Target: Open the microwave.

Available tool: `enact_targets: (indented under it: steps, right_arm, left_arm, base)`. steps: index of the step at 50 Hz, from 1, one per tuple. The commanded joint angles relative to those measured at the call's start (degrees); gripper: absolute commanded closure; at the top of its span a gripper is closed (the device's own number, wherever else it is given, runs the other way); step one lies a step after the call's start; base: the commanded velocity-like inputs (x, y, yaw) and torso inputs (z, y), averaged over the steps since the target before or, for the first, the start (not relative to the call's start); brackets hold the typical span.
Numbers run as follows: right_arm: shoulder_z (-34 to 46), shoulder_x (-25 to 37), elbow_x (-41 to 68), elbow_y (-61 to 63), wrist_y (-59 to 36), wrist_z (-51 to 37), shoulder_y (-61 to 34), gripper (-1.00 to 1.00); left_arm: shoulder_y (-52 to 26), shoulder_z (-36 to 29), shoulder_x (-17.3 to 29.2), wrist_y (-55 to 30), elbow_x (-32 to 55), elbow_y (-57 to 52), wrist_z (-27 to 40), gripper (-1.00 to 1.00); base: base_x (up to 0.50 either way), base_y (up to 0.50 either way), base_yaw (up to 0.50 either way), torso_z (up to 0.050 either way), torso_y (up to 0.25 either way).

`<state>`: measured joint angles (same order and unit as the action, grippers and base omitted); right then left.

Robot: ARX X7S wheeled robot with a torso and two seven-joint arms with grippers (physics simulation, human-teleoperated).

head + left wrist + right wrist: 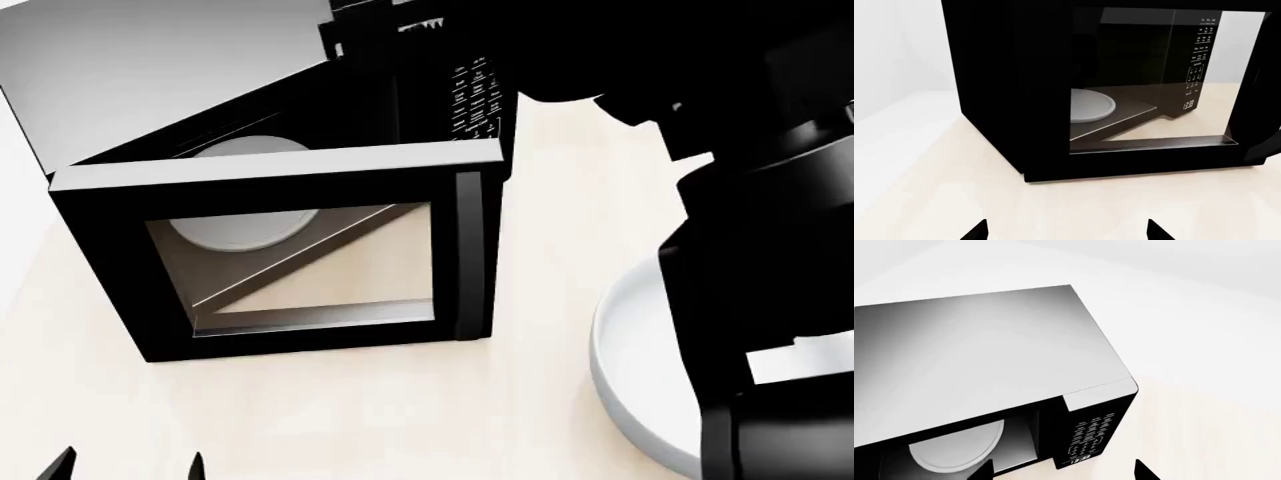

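Note:
The black microwave (120, 170) stands on the pale table. Its door (287, 180) is swung partly open toward me, with the vertical handle (467, 255) at its free edge. Through the door glass I see the white turntable (247, 225). The button panel (474, 95) faces right. The left wrist view looks through the door window at the turntable (1091, 105) and the panel (1197, 55). My left gripper (1067, 232) is open and empty, low in front of the door; its tips also show in the head view (127, 468). My right gripper (1064, 472) is open and empty above the microwave's panel corner (1091, 437).
A white bowl (641, 370) sits on the table (534, 400) to the right of the microwave, partly hidden by my black right arm (761, 250). A pale wall stands behind the microwave.

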<state>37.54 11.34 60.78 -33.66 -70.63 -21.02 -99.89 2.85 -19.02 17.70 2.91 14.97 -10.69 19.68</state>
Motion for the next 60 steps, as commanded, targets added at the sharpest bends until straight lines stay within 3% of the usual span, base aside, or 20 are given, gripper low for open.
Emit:
enact_targets:
  steps: [1,35,60]
  right_arm:
    - [1.8,-0.89,-1.48,-3.77,2.33,2.38,0.96,-1.0]
    - [5.35,-1.36,-4.15,-8.7,6.74,6.24,4.92,-1.0]
    - [4.05,1.91,-0.88,-2.29,3.4,3.44,8.31,-1.0]
  left_arm:
    - [0.02,0.01,0.22,0.01,0.3,-0.24,0.19,-1.0]
    - [-0.18,-0.5,0.52,0.37,0.35,0.21,0.77,-1.0]
    - [-0.45,-0.95,0.68,0.54,0.43,0.66,1.08,-1.0]
  base:
    - [0.0,0.0,0.0,0.0,0.0]
    - [0.0,0.0,0.0,0.0,0.0]
    - [0.0,0.0,0.0,0.0,0.0]
